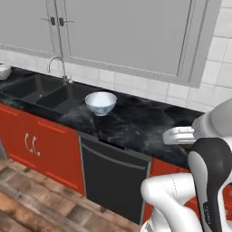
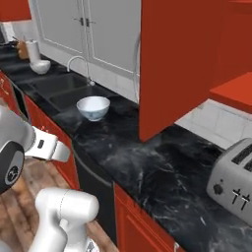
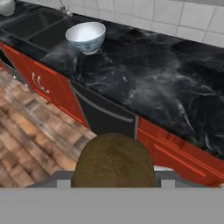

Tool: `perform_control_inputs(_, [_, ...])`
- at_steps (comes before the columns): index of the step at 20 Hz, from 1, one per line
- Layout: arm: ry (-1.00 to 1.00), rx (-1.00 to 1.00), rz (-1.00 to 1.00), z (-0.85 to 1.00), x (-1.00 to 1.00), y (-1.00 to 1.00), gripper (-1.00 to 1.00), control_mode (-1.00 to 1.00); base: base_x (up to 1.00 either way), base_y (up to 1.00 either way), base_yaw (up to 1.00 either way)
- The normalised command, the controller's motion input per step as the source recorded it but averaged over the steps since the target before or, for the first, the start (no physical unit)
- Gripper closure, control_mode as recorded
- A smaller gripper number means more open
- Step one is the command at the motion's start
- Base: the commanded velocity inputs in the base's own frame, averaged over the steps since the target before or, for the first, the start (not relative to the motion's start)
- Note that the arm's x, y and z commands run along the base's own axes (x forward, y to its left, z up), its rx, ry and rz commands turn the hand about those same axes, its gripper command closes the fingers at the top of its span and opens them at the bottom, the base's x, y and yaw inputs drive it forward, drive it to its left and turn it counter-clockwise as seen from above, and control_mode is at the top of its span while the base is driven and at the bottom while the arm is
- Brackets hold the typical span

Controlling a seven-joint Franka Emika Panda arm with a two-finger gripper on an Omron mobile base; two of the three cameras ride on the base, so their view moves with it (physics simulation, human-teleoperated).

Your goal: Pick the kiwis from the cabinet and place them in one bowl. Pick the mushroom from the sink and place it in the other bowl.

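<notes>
Tool (image 3: pixel 113 186) is part-open and clamped on a brown kiwi (image 3: pixel 113 161), held over the floor near the black surface (image 3: pixel 166 83); the blue-tinted bowl (image 3: pixel 86 36) sits beside the sink (image 3: pixel 33 27).

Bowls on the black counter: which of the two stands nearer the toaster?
The blue-tinted white bowl, right of the sink. The plain off-white bowl sits beyond the sink, farther from the silver toaster.
</notes>
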Motion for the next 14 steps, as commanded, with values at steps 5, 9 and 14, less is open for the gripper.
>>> perform_control_inputs(5, [0.00, 0.00, 0.00, 0.00, 0.00, 0.00, 1.00, 1.00, 0.29, 0.25, -0.40])
perform_control_inputs(9, [0.00, 0.00, 0.00, 0.00, 0.00, 0.00, 1.00, 1.00, 0.35, 0.42, -0.33])
perform_control_inputs(14, [0.00, 0.00, 0.00, 0.00, 0.00, 0.00, 1.00, 1.00, 0.30, 0.69, -0.22])
